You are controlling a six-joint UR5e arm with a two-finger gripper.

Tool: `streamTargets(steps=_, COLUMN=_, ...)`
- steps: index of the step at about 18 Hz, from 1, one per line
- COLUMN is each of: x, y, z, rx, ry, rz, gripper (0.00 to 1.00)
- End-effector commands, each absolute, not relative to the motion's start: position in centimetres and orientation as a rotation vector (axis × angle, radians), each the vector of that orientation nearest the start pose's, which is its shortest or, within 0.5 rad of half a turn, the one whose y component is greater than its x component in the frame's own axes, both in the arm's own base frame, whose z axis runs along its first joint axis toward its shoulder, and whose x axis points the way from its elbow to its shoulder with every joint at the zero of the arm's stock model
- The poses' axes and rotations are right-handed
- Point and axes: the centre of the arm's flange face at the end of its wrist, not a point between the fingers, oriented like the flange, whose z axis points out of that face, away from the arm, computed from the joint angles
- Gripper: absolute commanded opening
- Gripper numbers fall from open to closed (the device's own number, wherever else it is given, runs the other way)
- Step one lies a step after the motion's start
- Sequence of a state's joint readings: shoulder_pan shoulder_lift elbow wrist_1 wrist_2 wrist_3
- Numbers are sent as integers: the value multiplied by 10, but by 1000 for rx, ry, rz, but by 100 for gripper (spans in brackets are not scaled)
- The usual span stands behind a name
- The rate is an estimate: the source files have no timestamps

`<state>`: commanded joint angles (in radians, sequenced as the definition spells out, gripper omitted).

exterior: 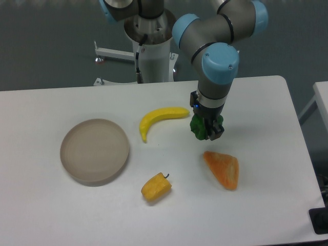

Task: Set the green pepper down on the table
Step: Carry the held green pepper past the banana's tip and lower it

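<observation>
Nearest to the camera: yellow pepper [156, 187], stemmed, lying free on the counter [266, 107]. Not mine to move.

Next: orange wedge-shaped piece [222, 169], lying flat, just below my end effector and apart from it.

Left of these: round tan plate [95, 150], nothing in it.

Middle: my end effector [208, 129], pointing straight down, fingers closed around the green pepper [198, 125]. The pepper shows only as a dark-green lump at the left of the fingers. Whether it touches the counter or hangs over it, I cannot tell.

Handling, as I judge it: light, glossy, so likely slippery; lumpy and rounded, so it may roll when let go. It looks firm enough to bear a modest squeeze. Best hold is across the widest lobes, as now.

Beyond: banana [160, 119], curved, left of the pepper and apart from it.
</observation>
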<state>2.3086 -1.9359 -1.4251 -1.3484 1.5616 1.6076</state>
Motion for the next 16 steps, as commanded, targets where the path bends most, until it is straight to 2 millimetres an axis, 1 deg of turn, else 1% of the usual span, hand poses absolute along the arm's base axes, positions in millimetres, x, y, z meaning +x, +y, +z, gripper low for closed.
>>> streamTargets(steps=5, x=-328, y=560, z=376, rx=-2846, ry=1311, rz=0, gripper=12)
streamTargets(steps=7, x=-334, y=556, z=376, rx=-2853, ry=1294, rz=-3, gripper=12)
streamTargets(steps=9, x=-337, y=554, z=370, rx=-2859, ry=1288, rz=-17, gripper=12)
streamTargets(steps=10, x=-339, y=551, z=368, rx=-2865, ry=1283, rz=-22, gripper=12)
streamTargets(steps=12, x=-355, y=537, z=364, rx=-2879, ry=1255, rz=-39, gripper=12)
streamTargets(steps=14, x=-360, y=532, z=359, rx=-2893, ry=1248, rz=-46, gripper=12)
streamTargets(steps=15, x=-372, y=521, z=355, rx=-2906, ry=1222, rz=-58, gripper=12)
streamTargets(steps=16, x=-377, y=515, z=351, rx=-2902, ry=1233, rz=-65, gripper=12)
